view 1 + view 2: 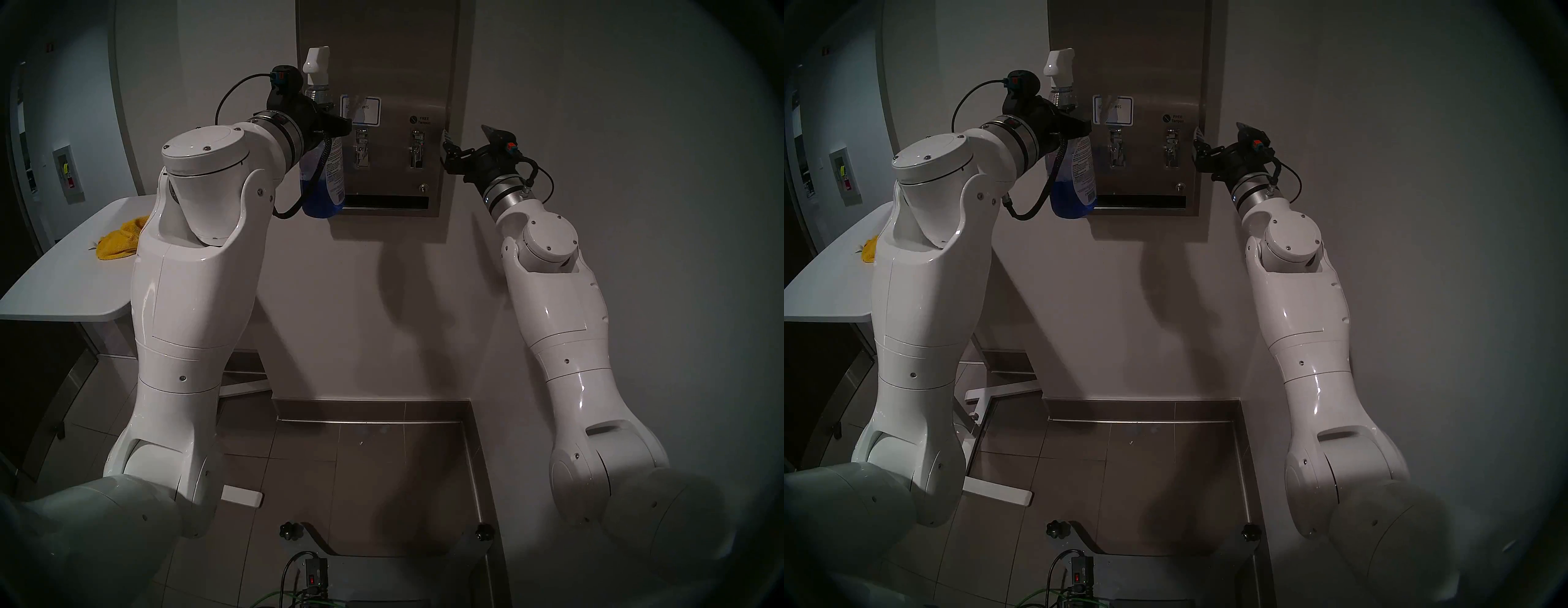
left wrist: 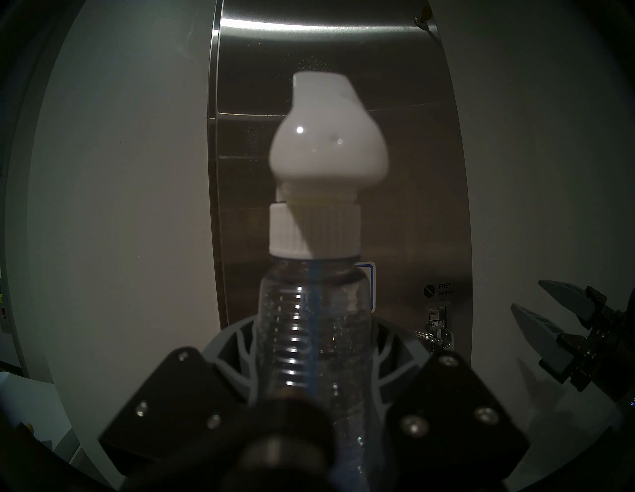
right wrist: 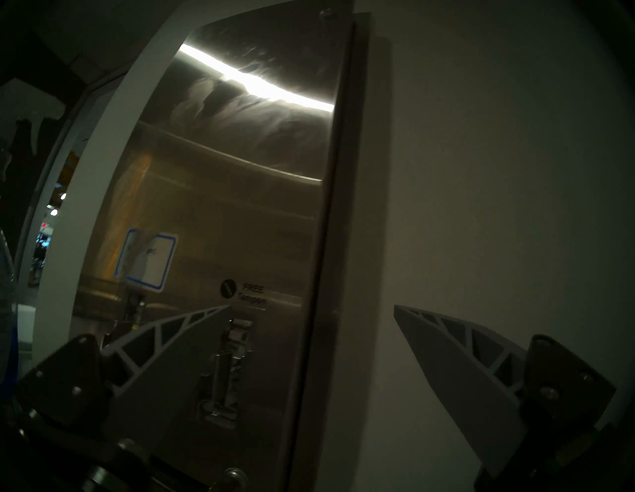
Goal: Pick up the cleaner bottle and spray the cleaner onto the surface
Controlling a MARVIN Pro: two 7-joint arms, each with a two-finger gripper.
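The left pincer (image 2: 314,347) is clamped on the ribbed neck of the cleaner bottle (image 1: 323,170), one grey finger (image 2: 237,343) pressed against each side of the clear plastic, and it holds the bottle upright and raised off the floor, in front of the left edge of the surface (image 1: 399,63), the brushed steel dispenser front on the far wall. The white trigger nozzle (image 2: 326,137) stands above the pincer, and the cleaner (image 1: 318,199), deep blue, fills the lower part of the bottle, whose white printed label (image 1: 335,170) faces right. Just right of the bottle on the steel sit a blue-bordered white sticker (image 1: 360,110), two lever knobs (image 1: 360,148) (image 1: 416,148) below it and a dark slot (image 1: 388,201) along the bottom; whether the nozzle touches the steel cannot be told. The right pincer (image 3: 311,343) is empty with its fingers spread well apart, one finger (image 3: 178,347) in front of the steel and the other before the plain wall, beside the right edge of the dispenser. Far off to the left, a white desk (image 1: 55,280) carries a crumpled yellow cloth (image 1: 121,244), well apart from both arms
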